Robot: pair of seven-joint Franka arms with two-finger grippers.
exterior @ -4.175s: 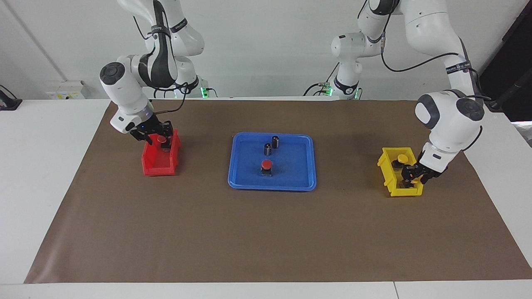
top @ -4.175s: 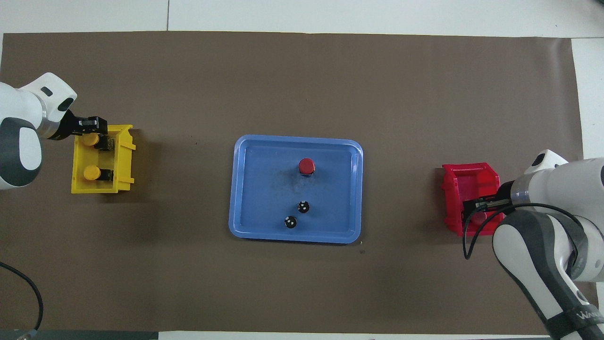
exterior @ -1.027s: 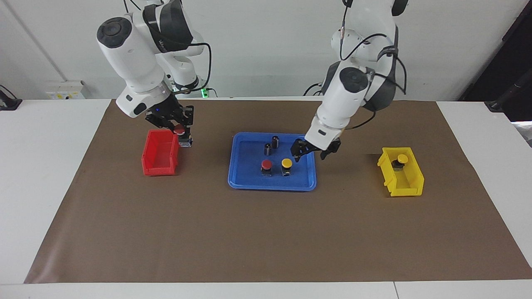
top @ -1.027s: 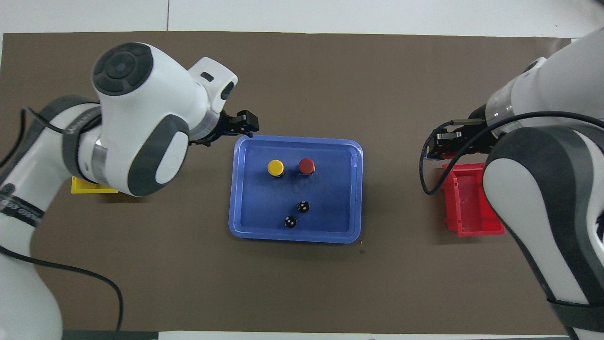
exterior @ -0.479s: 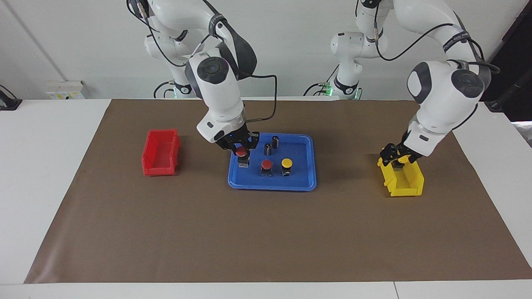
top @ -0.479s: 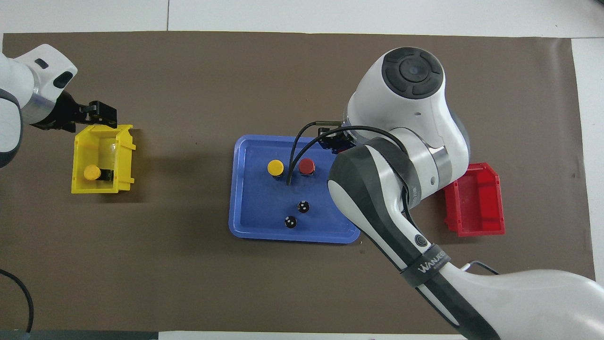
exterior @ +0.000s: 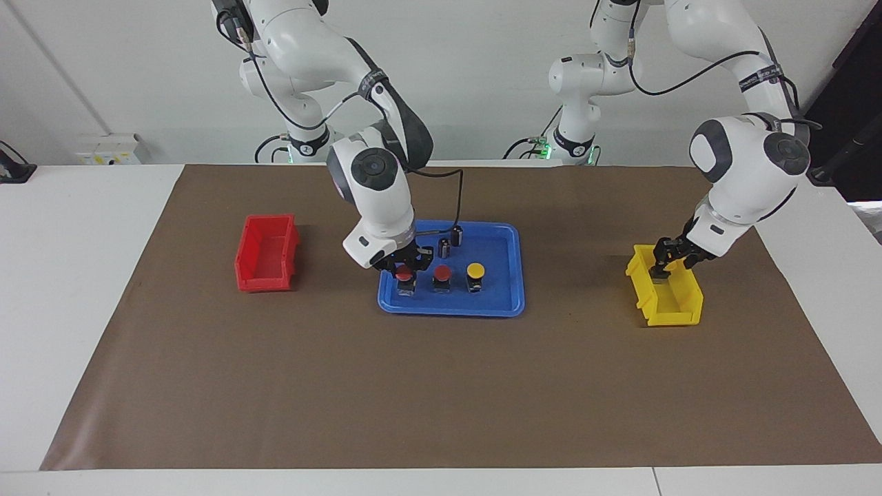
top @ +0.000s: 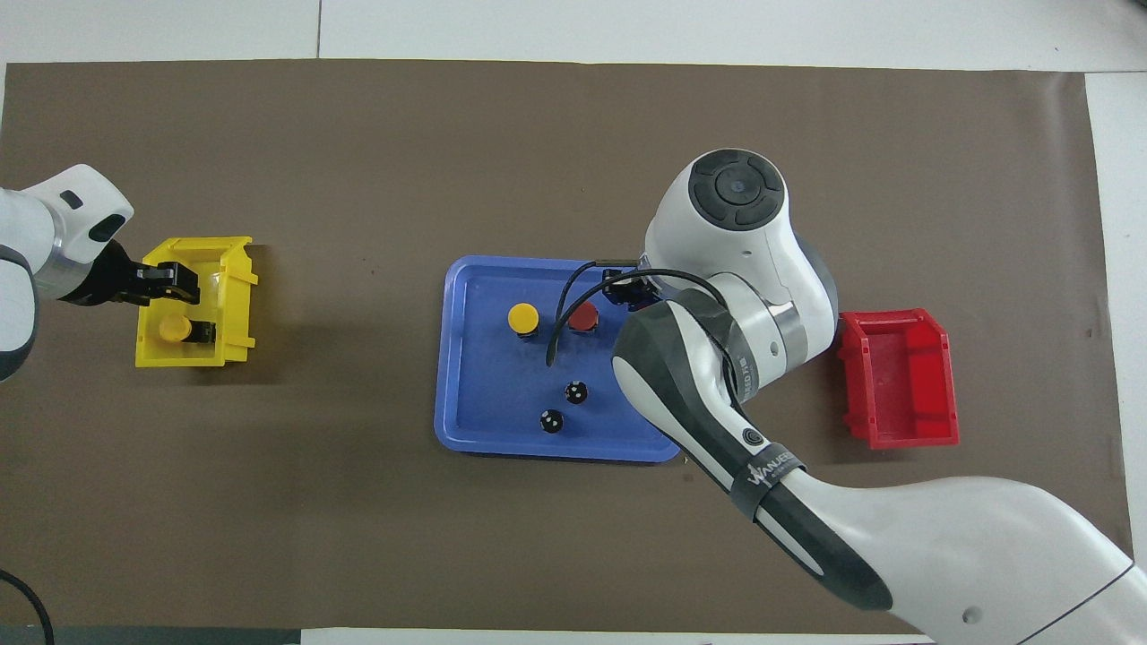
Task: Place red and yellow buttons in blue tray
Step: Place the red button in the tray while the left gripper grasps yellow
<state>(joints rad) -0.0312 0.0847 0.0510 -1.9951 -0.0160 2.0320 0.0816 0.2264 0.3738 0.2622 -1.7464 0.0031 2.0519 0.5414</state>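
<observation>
In the facing view, your right gripper [exterior: 405, 264] is down in the blue tray [exterior: 508, 303], its jaws clamped on a red button [exterior: 404, 275] at the end of the tray toward the right arm. That button stands in a row with a second red button [exterior: 442, 274] and a yellow button [exterior: 475, 270]. Two dark cylinders [exterior: 450, 241] stand in the tray nearer to the robots. The red bin [exterior: 266, 252] sits toward the right arm's end of the table. Your left gripper [exterior: 665, 260] hangs above the middle of the yellow bin [exterior: 666, 297]; you cannot tell how its jaws stand or whether they hold anything.

From overhead, the right arm covers the clamped button, so you see only the second red button [top: 583, 315] and the yellow one [top: 522, 317] on the blue tray [top: 466, 421]. The left gripper [top: 170, 280] hangs over the yellow bin [top: 235, 305], just beside the last yellow button [top: 174, 329], which lies in that bin.
</observation>
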